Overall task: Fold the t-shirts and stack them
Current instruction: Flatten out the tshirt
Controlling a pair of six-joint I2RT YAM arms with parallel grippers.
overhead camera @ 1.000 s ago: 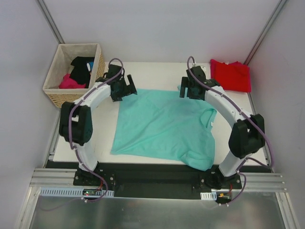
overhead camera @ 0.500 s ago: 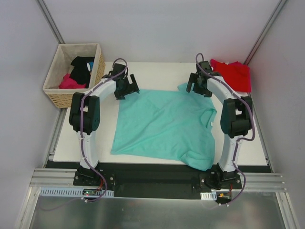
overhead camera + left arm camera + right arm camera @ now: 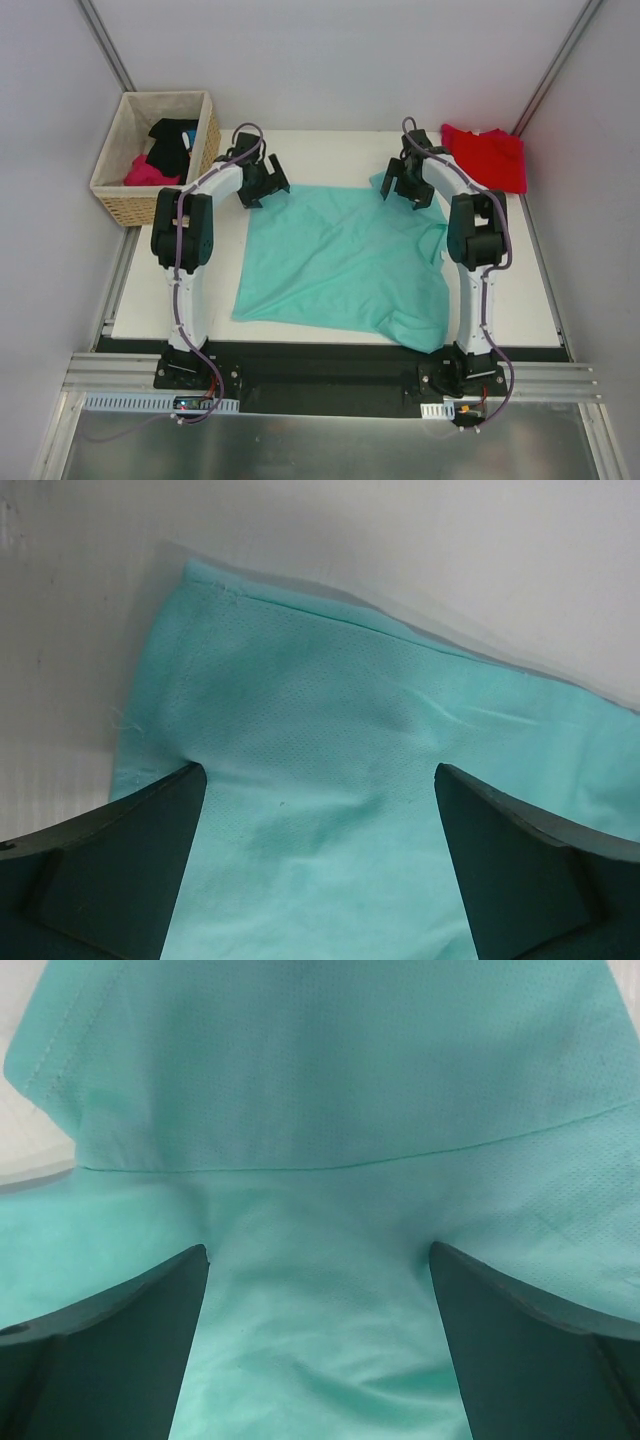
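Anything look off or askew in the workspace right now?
Only the teal mint-green cotton t-shirt: it lies skewed to the edges of the white table, rumpled, and its near-right sleeve droops over the near edge. The bright red t-shirt sits folded at the far-right corner. Nothing spilled or damaged.

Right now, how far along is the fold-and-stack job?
Done: the red t-shirt looks folded, at the far right. In hand: the teal t-shirt lies spread flat, unfolded; the left gripper and right gripper, both open, sit over its far corners. Left: fold it and stack the two.
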